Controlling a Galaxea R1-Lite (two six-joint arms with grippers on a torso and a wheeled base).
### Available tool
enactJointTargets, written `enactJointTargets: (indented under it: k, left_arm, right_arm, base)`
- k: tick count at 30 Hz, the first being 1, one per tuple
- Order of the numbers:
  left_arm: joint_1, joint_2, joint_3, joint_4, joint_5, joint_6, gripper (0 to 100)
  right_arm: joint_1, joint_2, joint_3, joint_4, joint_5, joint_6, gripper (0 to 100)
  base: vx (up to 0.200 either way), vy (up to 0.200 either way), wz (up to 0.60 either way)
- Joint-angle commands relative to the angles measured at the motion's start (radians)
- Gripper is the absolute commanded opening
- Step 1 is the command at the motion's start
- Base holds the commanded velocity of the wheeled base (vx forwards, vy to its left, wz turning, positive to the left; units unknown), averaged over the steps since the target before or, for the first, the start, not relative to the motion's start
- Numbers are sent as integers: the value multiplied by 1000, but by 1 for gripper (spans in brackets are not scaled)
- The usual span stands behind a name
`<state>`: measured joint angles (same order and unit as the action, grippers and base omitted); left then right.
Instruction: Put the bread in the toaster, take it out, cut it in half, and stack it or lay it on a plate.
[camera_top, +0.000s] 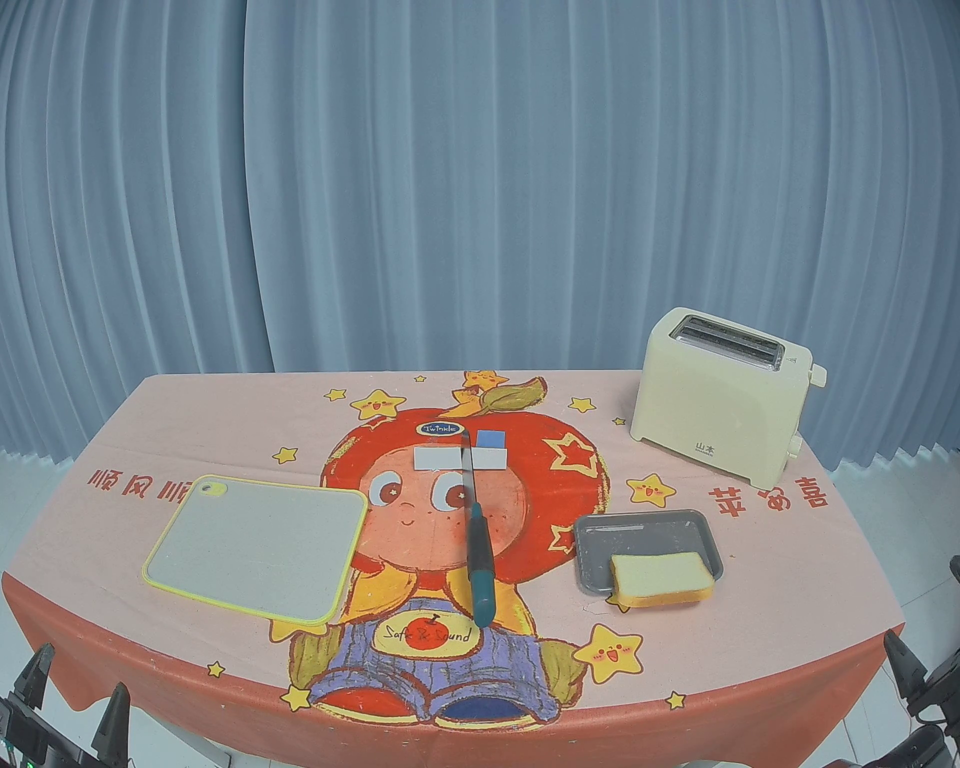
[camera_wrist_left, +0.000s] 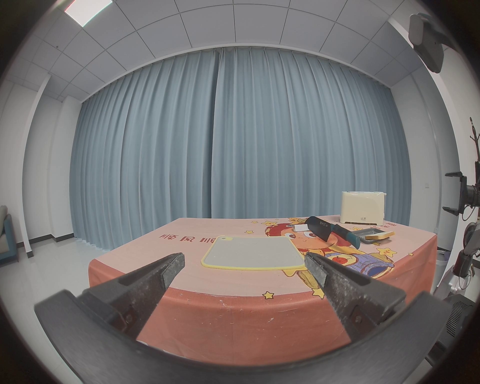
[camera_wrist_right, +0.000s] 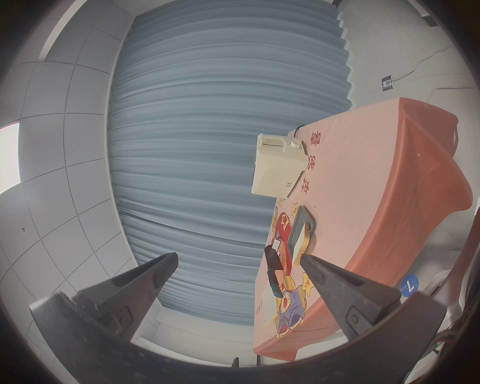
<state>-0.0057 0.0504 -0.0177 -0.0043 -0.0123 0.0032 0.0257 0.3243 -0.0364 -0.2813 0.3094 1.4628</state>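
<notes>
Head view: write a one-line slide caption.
Bread slice lies on grey tray; knife between it and cutting board; toaster stands behind.

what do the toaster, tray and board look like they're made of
Toaster: probably plastic, cream and smooth with a soft sheen; the slot surround looks like grey metal.
Tray: likely coated metal, dark grey and matte, with a thin raised rim.
Board: likely plastic, matte pale grey face with a yellow-green moulded edge and handle hole.
</notes>
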Motion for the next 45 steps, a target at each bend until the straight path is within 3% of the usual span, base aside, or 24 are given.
enactJointTargets:
  k: [1, 22, 25, 32, 45]
  left_arm:
    - [0, 0, 18, 0, 0, 0, 100]
    - [0, 0, 18, 0, 0, 0, 100]
    - [0, 0, 18, 0, 0, 0, 100]
    - [0, 0, 18, 0, 0, 0, 100]
    - [0, 0, 18, 0, 0, 0, 100]
  right_arm:
    - [51, 196, 3, -68, 1, -1, 100]
    - [338, 588, -34, -180, 13, -10, 100]
    - [368, 615, -37, -191, 42, -27, 100]
    - [362, 702, -50, -200, 57, -35, 100]
    - [352, 871, -65, -358, 57, -19, 100]
  base:
    - [0, 0, 0]
    - [0, 0, 0]
    - [0, 0, 0]
    - [0, 0, 0]
    - [0, 0, 0]
